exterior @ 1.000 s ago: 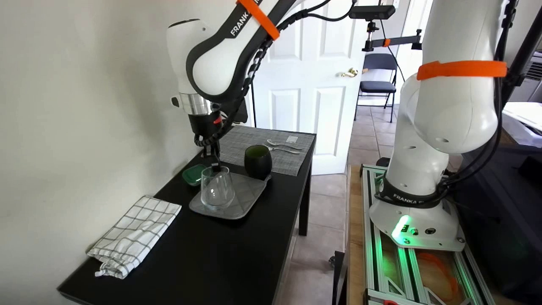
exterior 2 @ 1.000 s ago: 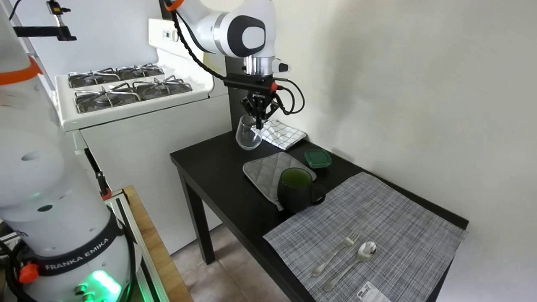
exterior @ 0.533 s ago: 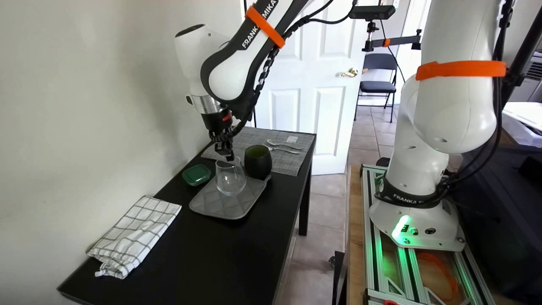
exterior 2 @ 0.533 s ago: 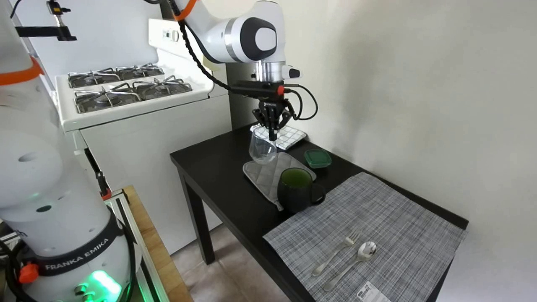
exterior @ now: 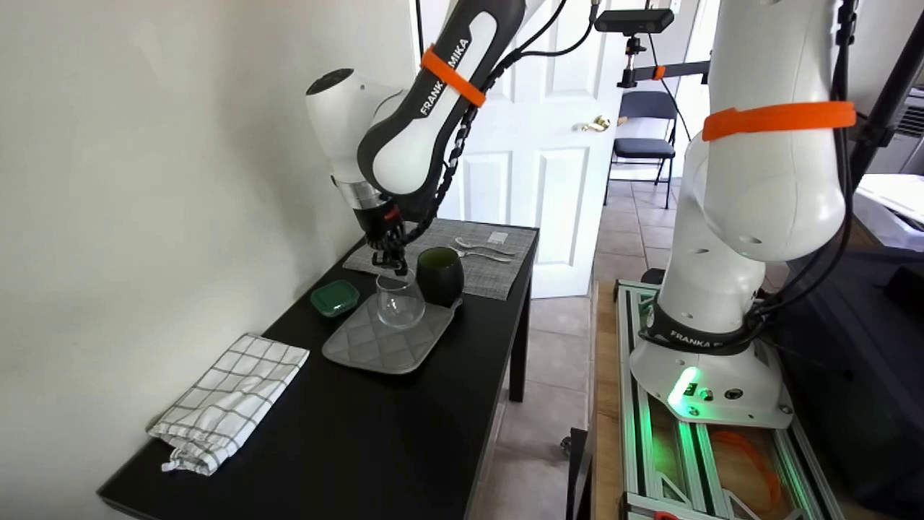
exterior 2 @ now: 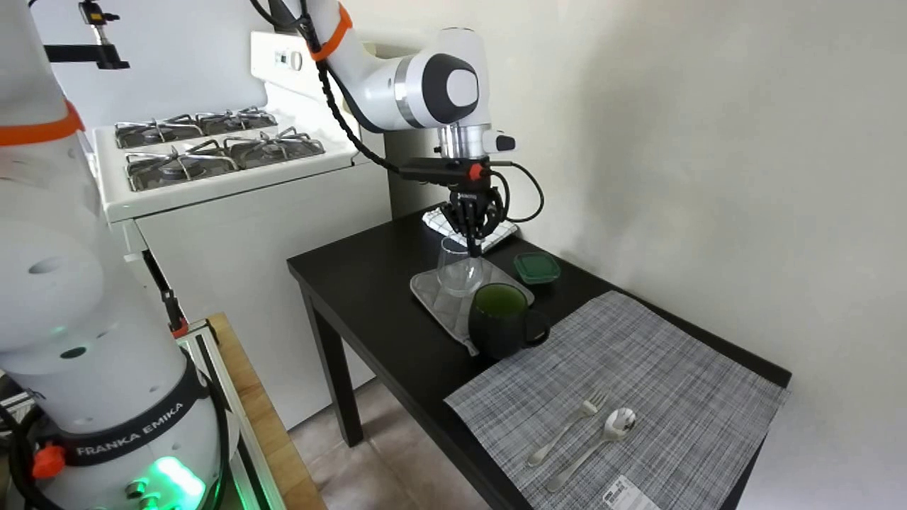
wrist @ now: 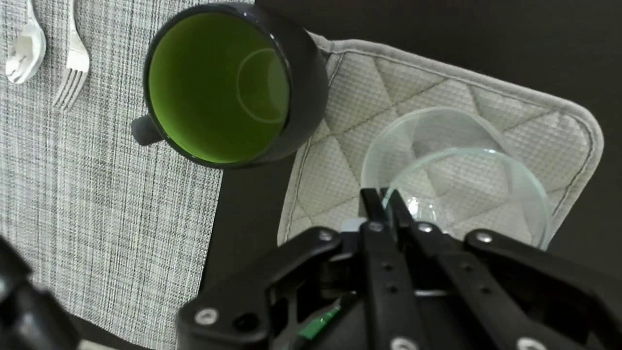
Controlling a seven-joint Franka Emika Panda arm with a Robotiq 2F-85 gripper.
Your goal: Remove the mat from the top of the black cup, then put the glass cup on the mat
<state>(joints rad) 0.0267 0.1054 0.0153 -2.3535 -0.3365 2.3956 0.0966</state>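
The mat is the grey quilted square with rounded corners, lying flat on the black table; it also shows in the wrist view. The black cup stands upright at one end of the mat, partly over its corner; its green inside shows in the wrist view. My gripper is shut on the rim of the glass cup, with the wall between the fingers. The glass cup, slightly tilted, is over the mat in both exterior views. I cannot tell whether its base touches the mat.
A green lidded container sits beside the mat on the wall side. A white checkered cloth lies nearer one table end. A woven grey placemat with a fork and spoon covers the other end, by the black cup.
My gripper has carried the glass cup from beyond the mat's far side, seen from the black cup, to over the mat, moving toward the black cup and lower. The other things have not moved.
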